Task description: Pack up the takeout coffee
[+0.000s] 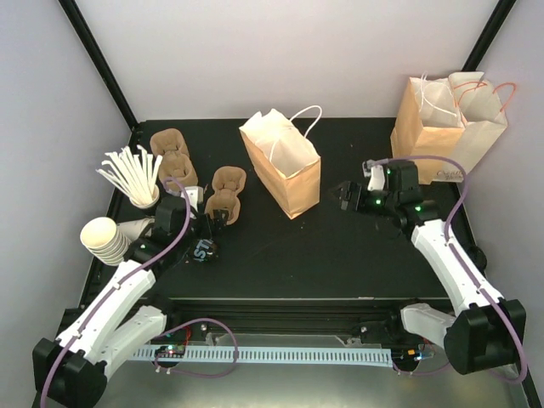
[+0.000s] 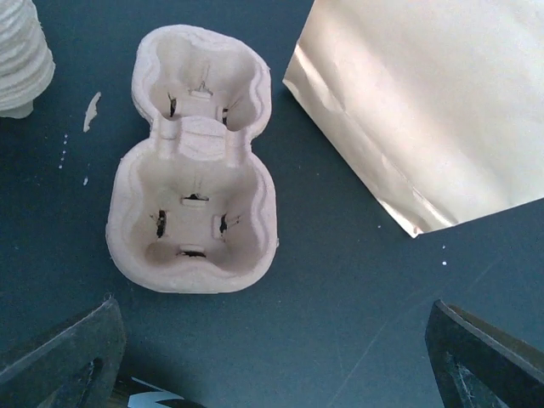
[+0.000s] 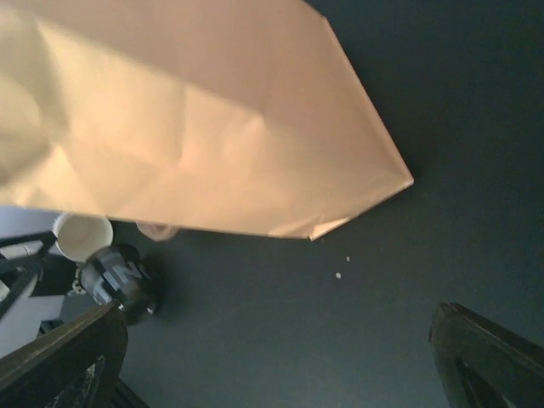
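Takeout coffee (image 1: 202,251) ungripped, left claw (image 2: 274,323), right claw (image 3: 276,323) wide open, empty

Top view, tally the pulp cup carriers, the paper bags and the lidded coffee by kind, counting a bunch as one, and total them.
Pulp cup carriers: 2
Lone paper bag: 1
Bag bunch: 1
Lidded coffee: 1
Total: 5

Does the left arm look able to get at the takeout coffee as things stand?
Probably yes: the takeout coffee sits right beside the open left gripper, nothing between them, though slightly behind its jaws.
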You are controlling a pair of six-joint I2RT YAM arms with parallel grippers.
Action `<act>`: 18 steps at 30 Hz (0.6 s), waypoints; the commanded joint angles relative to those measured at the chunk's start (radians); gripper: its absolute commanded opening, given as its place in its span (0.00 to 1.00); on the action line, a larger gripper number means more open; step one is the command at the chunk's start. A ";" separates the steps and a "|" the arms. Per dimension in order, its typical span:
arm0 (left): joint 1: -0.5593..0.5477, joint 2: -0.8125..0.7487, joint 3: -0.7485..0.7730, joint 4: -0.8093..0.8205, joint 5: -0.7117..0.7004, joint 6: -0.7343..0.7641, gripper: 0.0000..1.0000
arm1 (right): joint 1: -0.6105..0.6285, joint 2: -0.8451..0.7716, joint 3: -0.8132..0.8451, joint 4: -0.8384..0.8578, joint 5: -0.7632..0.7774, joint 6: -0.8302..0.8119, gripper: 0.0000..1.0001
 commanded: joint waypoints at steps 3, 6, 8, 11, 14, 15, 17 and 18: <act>-0.002 0.038 0.014 0.045 0.058 -0.025 0.99 | 0.110 -0.129 -0.117 0.195 0.085 -0.087 1.00; -0.001 0.074 0.008 0.075 0.093 -0.010 0.99 | 0.176 -0.212 -0.154 0.245 0.207 -0.104 1.00; -0.002 0.107 0.006 0.101 0.112 -0.001 0.99 | 0.179 -0.272 -0.210 0.308 0.272 -0.091 1.00; -0.002 0.161 0.021 0.103 0.100 -0.005 0.99 | 0.178 -0.360 -0.341 0.448 0.366 -0.045 1.00; -0.003 0.208 0.036 0.099 0.089 -0.001 0.99 | 0.177 -0.443 -0.462 0.568 0.335 -0.072 1.00; -0.004 0.218 0.041 0.098 0.084 0.001 0.99 | 0.177 -0.458 -0.488 0.599 0.284 -0.082 1.00; -0.005 0.235 0.048 0.094 0.073 0.010 0.99 | 0.177 -0.441 -0.519 0.625 0.239 -0.078 1.00; -0.006 0.242 0.050 0.090 0.066 0.012 0.99 | 0.177 -0.415 -0.522 0.620 0.222 -0.074 1.00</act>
